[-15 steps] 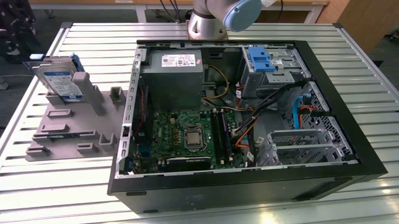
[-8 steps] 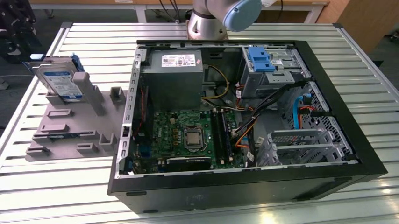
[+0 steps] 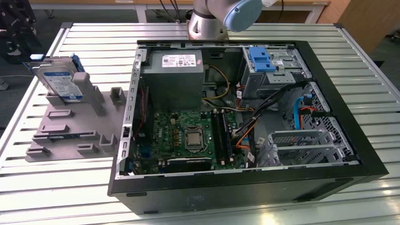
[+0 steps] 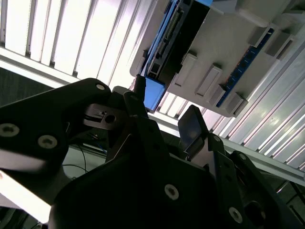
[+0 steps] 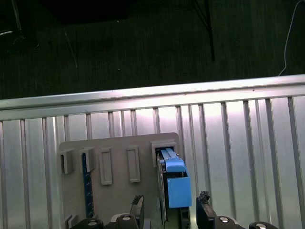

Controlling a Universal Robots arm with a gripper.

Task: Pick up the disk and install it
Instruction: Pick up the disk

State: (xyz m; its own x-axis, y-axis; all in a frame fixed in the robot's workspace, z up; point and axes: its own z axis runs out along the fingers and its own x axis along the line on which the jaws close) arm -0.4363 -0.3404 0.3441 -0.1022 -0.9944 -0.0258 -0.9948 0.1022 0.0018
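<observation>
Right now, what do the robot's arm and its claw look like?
The arm is a round, silvery tube with a light blue cap on its joint. The gripper is black and chunky, built from angled links dotted with shiny silver screws, and it ends in two dark fingers.

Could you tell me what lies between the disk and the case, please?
In the exterior view, the grey holder's upright posts stand between disk and case.

Arm joint and gripper
At the computer case's [image 3: 218, 197] far edge in the exterior view, a silver-grey arm joint [image 3: 209, 23] capped in pale blue is seen; the gripper [image 4: 164, 105] is built of black angular plates fastened with silver screws.
</observation>
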